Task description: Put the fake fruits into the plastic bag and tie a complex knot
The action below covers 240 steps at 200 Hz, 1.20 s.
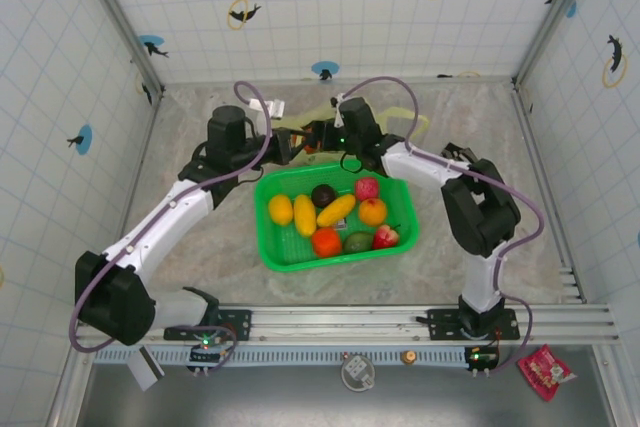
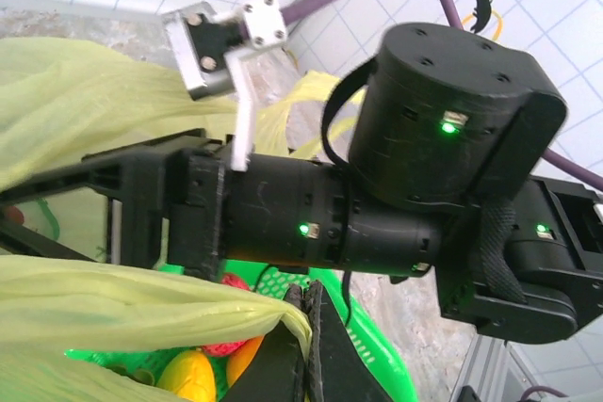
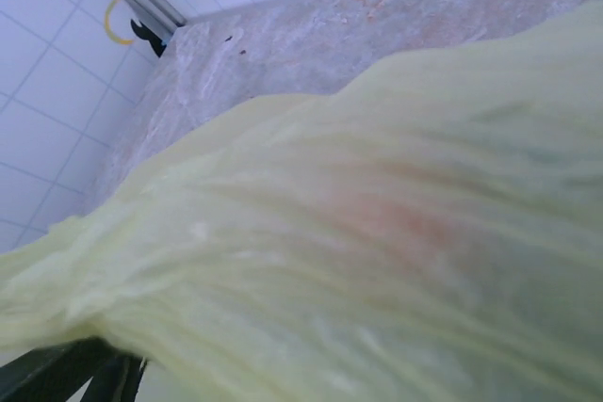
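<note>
Between the pressed-together fingers of the left claw [image 2: 303,327], a gathered fold of the plastic bag [image 2: 132,303] is pinched. The film is thin, pale yellow-green and creased, and the frame edge cuts off the fingers' lower length. Just beyond that claw the film hides most of the green mesh basket [image 2: 377,364], leaving slivers of glossy yellow and red. To its right, the right claw [image 1: 320,137] stands spread, its black fingers partly cut off, with bag film draped across it. An orange-red blush shows through the film there, too blurred to name. From above, both claws meet behind the basket, their tips hard to separate. On the near side of the claws, the fake fruits [image 1: 335,215] lie in the basket on the mottled, stone-patterned bench [image 1: 200,237], rounded and shiny.
</note>
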{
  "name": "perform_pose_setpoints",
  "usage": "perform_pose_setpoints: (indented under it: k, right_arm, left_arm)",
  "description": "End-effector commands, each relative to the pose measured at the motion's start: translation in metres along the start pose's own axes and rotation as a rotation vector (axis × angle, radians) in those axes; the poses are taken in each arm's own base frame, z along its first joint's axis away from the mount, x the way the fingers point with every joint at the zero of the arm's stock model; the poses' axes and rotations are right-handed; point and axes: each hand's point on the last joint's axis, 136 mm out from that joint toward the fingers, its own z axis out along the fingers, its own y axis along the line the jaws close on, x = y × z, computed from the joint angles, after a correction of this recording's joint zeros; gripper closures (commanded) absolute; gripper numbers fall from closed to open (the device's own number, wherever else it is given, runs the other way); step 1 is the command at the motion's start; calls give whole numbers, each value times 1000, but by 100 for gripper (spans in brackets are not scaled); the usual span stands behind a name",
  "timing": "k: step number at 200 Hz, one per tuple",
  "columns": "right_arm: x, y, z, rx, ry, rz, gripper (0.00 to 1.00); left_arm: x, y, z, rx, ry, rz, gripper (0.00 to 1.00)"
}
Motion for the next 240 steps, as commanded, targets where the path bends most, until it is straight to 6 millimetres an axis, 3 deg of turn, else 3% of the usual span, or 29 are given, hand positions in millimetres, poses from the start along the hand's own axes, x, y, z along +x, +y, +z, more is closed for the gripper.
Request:
perform_pose_setpoints:
  k: [1, 46, 82, 114, 156, 171, 192, 240]
  right_arm:
    - [-21, 19, -30, -58, -64, -55, 16]
    - [-4, 27, -76, -68, -37, -128, 36]
    - [31, 29, -108, -18, 56, -213, 37]
    - [72, 11, -132, 124, 140, -250, 31]
    - [116, -38, -166, 359, 253, -236, 23]
    - [130, -52, -171, 400, 302, -215, 20]
    - [148, -57, -168, 383, 373, -196, 19]
    - [162, -78, -157, 436, 444, -170, 16]
  left_arm:
    - [-11, -8, -1, 30, -23, 8, 100]
    - [-8, -4, -7, -4, -29, 17, 100]
    - [-8, -3, -7, -12, -28, 16, 100]
    - [-9, -3, -7, -13, -27, 21, 100]
    - [-8, -5, -8, -7, -24, 26, 100]
    - [-7, -5, -7, -4, -20, 24, 100]
    - [-5, -5, -8, -2, -17, 22, 100]
    - [-4, -7, -11, 1, -22, 29, 100]
